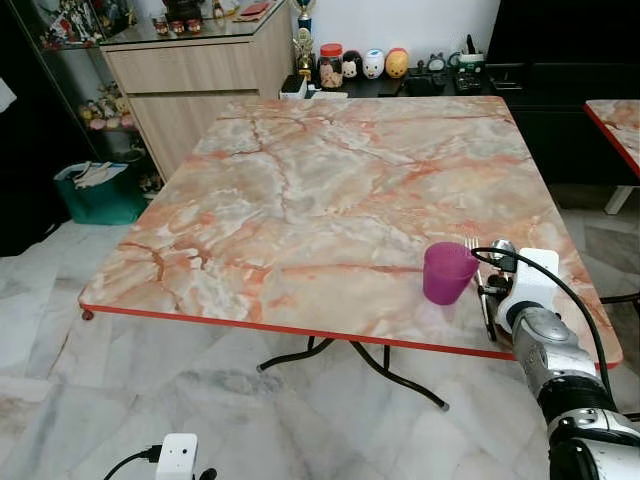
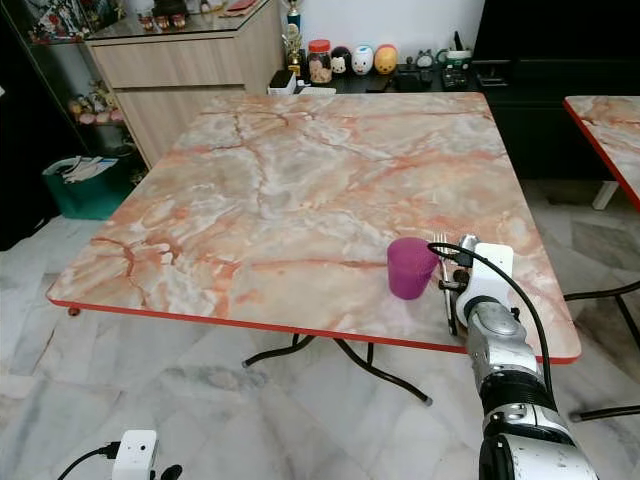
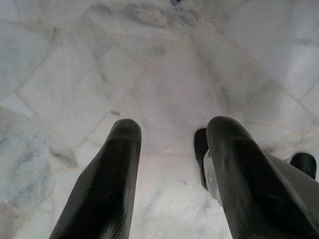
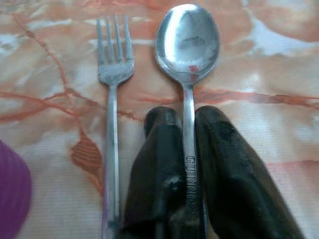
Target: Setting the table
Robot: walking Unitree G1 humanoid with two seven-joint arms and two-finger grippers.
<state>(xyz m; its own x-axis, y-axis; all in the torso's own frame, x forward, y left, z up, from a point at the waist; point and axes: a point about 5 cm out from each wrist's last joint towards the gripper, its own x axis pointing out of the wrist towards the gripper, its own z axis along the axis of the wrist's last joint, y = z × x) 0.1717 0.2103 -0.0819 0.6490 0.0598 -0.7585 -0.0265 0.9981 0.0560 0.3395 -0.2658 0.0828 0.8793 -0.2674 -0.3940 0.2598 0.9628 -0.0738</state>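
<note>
The right hand [image 4: 187, 164] pinches a spoon [image 4: 187, 45] by its handle at the marble surface's [image 1: 330, 190] near edge. Its long axis runs toward twelve o'clock, parallel to a fork [image 4: 113, 74] just beside it at nine o'clock. A purple cup [image 1: 447, 272] stands left of the fork. The left hand [image 3: 172, 174] hangs idle, fingers apart, above the floor.

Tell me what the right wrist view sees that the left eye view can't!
Right wrist view: the right gripper pinching the spoon handle, with fork tines and lettering on the spoon's handle clear. Left eye view: the whole marble table, the floor, a cabinet and figurines behind. Both: the purple cup beside the fork.
</note>
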